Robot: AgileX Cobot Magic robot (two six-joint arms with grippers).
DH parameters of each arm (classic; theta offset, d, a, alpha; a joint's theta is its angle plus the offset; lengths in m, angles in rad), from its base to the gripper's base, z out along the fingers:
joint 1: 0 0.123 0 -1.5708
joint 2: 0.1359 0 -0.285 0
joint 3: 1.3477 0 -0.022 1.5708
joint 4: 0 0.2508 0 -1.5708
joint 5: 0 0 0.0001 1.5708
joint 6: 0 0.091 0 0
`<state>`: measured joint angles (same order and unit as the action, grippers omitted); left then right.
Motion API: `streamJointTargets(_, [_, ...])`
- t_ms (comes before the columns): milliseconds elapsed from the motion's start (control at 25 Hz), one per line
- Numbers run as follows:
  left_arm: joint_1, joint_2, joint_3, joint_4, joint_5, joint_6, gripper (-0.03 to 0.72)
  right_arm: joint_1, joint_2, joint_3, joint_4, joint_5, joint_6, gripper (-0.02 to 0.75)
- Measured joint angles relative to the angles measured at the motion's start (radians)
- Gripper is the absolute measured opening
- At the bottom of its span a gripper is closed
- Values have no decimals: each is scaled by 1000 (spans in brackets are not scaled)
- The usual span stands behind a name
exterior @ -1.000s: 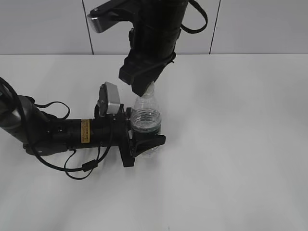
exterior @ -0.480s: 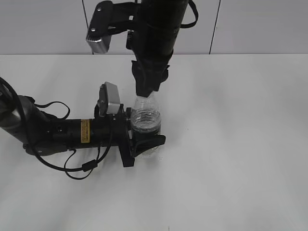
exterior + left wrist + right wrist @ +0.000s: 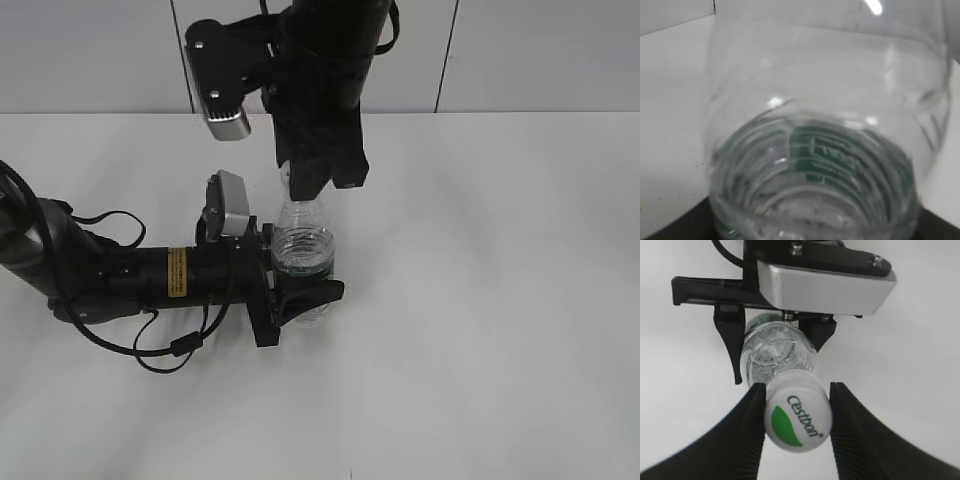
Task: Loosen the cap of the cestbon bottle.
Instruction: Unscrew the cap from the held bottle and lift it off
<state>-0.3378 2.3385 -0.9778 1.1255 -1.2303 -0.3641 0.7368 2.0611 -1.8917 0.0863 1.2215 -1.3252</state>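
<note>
The clear cestbon bottle (image 3: 302, 250) stands upright on the white table, its green label band low on the body. My left gripper (image 3: 310, 290) reaches in from the left and is shut on the bottle's lower body. The bottle fills the left wrist view (image 3: 815, 150), which hides those jaws. My right gripper (image 3: 302, 190) hangs straight down over the bottle's neck. In the right wrist view the white cap (image 3: 797, 415) with its green patch sits between the two black jaws of the right gripper (image 3: 796, 387). The left pad (image 3: 752, 415) touches the cap. The right pad (image 3: 845, 415) touches it too.
The white table (image 3: 500, 300) stretches around the bottle, with a grey panelled wall behind. The left arm with its cables (image 3: 120, 280) lies low along the table at the left. The right arm's wrist camera (image 3: 220, 85) juts out to the left above the bottle.
The right wrist has turned about the bottle's upright axis over the cap, its camera swinging round. The bottle and the left gripper have stayed in place.
</note>
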Motion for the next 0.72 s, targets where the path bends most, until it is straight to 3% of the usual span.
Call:
streamJointTargets(280, [0, 0, 0, 0, 0, -3, 410, 0, -1, 0, -17, 1, -118, 294])
streamJointTargets(720, [1, 0, 0, 19, -3, -1, 410, 3, -74, 0, -27, 1, -109, 293])
